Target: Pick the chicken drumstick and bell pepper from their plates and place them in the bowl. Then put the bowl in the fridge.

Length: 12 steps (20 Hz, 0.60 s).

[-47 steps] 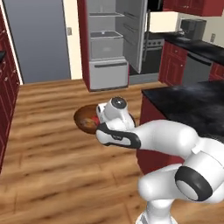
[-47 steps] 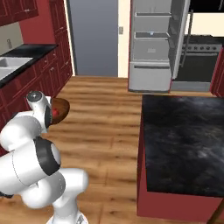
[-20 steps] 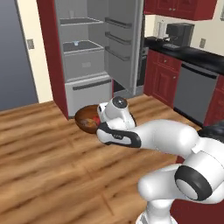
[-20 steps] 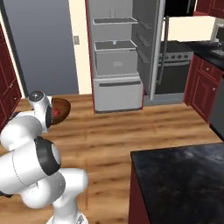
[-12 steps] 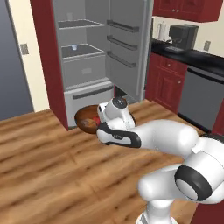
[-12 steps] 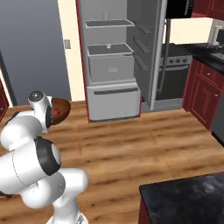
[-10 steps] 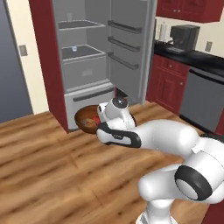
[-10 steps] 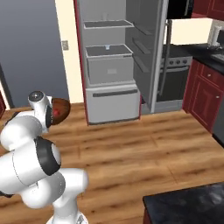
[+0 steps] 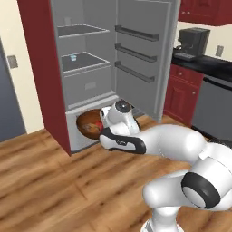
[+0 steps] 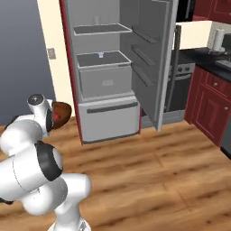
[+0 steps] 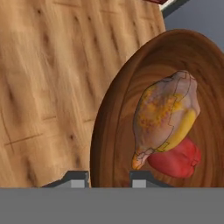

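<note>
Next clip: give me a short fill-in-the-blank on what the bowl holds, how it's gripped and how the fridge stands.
1. In the bowl, the drumstick lies beside a red ____.
2. The gripper is shut on the bowl's ____.
3. The fridge door stands ____.

Missing words: pepper; rim; open

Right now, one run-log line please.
phase: carry | fingers: shut on bowl rim | bowl: drumstick, pepper | fridge: open
</note>
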Motion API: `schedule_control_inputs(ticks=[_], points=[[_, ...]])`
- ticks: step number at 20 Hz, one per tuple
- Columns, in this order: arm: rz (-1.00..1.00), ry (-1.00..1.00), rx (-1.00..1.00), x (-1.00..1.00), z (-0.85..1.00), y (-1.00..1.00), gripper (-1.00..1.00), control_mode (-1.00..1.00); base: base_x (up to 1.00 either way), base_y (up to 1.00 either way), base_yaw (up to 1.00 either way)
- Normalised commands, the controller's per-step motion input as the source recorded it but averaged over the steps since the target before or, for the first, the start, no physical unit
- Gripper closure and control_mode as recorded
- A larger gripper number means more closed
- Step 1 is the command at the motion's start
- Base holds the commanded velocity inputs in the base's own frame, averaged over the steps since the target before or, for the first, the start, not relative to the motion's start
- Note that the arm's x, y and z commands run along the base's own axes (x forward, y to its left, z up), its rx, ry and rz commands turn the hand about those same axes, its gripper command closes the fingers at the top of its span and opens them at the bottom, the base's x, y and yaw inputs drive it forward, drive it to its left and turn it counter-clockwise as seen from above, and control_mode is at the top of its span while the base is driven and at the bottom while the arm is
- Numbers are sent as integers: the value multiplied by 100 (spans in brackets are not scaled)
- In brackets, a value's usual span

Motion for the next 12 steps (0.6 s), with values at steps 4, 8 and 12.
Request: schedule_control_inputs(ticks=[4,8,12], points=[[0,0,0,0,0,0,100,100,83,35,-29],[0,0,0,0,0,0,100,100,91,27,-17],[0,0,0,0,0,0,100,100,92,-7,-1]])
